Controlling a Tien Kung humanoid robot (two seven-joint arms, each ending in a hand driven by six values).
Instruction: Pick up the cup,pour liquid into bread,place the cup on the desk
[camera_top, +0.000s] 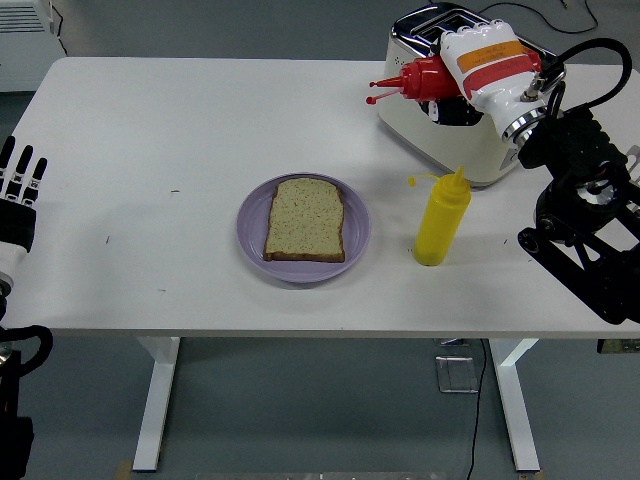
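- Leftmost, the left hand (20, 195) is held in the air by the bench's left edge, its fingers (24, 172) straight and spread a little, holding nothing.
- Next comes the white bench (180, 130), its near edge running across the lower part of the view.
- Near the middle a purple plate (355, 235) sits on the bench with 1 bread slice (305, 220) lying flat on it.
- Right of the plate, apart from it, a yellow bottle (441, 218) stands upright, its small cap hanging off to the left of the nozzle.
- Behind it, at the far right of the bench, stands a cream toaster (440, 125) with a chrome top.
- In front of the toaster's top, a red bottle (425, 80) is held in the air, tipped nearly level with its nozzle pointing left; it is well apart from the bread, up and to its right.
- The right hand (480, 70), white with an orange band, is closed around the red bottle's body; its fingers are mostly hidden behind the bottle and hand.
- Farthest right, the black right arm (585, 210) bends down toward the lower corner.
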